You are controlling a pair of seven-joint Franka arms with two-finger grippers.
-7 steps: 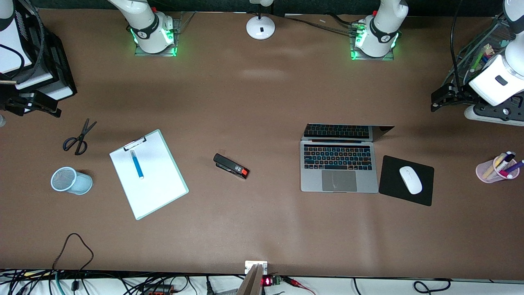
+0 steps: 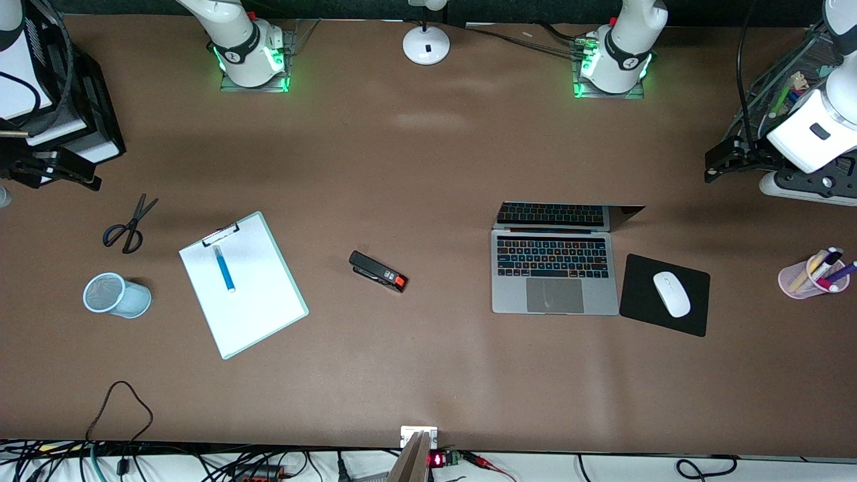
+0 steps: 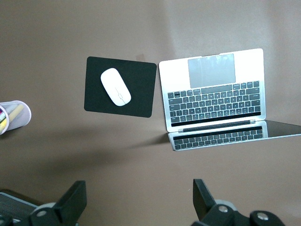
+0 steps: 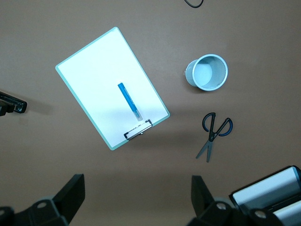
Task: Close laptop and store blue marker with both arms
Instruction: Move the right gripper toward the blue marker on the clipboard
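Note:
The laptop (image 2: 554, 274) stands open toward the left arm's end of the table, its lid upright; it also shows in the left wrist view (image 3: 211, 89). The blue marker (image 2: 223, 268) lies on a white clipboard (image 2: 254, 308) toward the right arm's end; it also shows in the right wrist view (image 4: 128, 100). My left gripper (image 2: 722, 163) hangs open and empty over the table's edge at its own end (image 3: 138, 202). My right gripper (image 2: 47, 175) hangs open and empty over the table's edge at its own end (image 4: 136, 197).
A black stapler (image 2: 378, 271) lies mid-table. Scissors (image 2: 127, 226) and a blue mesh cup (image 2: 114, 295) lie beside the clipboard. A white mouse (image 2: 671, 293) on a black mouse pad (image 2: 639, 318) is beside the laptop. A pink pen cup (image 2: 810, 278) stands near the table's end.

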